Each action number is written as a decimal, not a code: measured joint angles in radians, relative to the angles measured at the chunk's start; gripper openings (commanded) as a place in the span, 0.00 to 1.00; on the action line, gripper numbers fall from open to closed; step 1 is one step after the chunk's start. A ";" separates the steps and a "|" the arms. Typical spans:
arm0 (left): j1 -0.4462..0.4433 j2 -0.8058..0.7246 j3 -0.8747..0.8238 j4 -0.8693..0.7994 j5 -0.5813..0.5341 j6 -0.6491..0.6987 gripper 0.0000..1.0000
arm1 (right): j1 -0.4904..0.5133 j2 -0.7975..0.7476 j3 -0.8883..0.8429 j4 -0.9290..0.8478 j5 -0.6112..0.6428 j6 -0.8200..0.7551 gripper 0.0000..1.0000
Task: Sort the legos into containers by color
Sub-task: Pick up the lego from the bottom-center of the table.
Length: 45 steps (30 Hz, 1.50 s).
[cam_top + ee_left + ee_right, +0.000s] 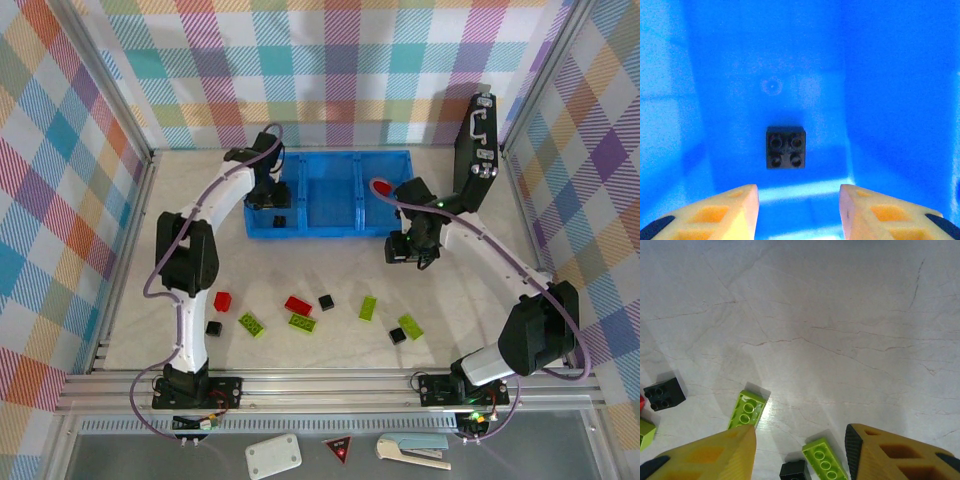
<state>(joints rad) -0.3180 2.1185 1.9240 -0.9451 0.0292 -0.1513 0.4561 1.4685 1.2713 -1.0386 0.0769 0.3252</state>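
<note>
Hovering over the tray, our left jaws gape empty above a black cube on its floor; our right jaws, likewise wide and empty, hang over a slanting green brick on the worktop.

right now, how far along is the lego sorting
Early. Done: one black cube lies in the left compartment, one red brick in the right compartment. In hand: nothing; the left gripper is open above that cube, the right gripper open over the table. Left: nine loose bricks on the table, four green, three black, two red.
</note>
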 measured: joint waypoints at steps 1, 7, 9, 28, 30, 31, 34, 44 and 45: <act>0.000 -0.017 -0.013 0.000 0.000 0.001 0.46 | 0.006 0.003 0.000 0.001 0.000 0.005 0.52; 0.012 -0.147 -0.142 -0.005 0.000 0.011 0.46 | 0.055 0.019 -0.009 0.010 0.001 0.056 0.52; 0.027 -0.193 -0.190 -0.008 0.001 0.014 0.46 | 0.078 0.024 -0.020 0.016 0.001 0.082 0.52; 0.197 -0.480 -0.512 0.076 0.003 0.072 0.47 | 0.261 0.056 -0.164 0.098 0.045 0.433 0.52; 0.202 -0.480 -0.541 0.103 -0.005 0.078 0.47 | 0.280 0.060 -0.173 0.115 0.046 0.469 0.52; 0.203 -0.480 -0.551 0.116 -0.008 0.080 0.47 | 0.286 0.063 -0.177 0.123 0.046 0.480 0.52; 0.204 -0.488 -0.578 0.154 -0.012 0.086 0.47 | 0.307 0.086 -0.193 0.153 0.046 0.517 0.52; 0.209 -0.499 -0.595 0.197 -0.012 0.089 0.47 | 0.345 0.194 -0.229 0.238 0.024 0.589 0.53; 0.209 -0.500 -0.595 0.197 -0.012 0.089 0.47 | 0.348 0.204 -0.230 0.246 0.019 0.593 0.53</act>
<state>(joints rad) -0.1085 1.6184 1.3289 -0.7483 0.0170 -0.0620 0.8040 1.6730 1.0416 -0.7929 0.0963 0.9184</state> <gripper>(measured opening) 0.466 0.525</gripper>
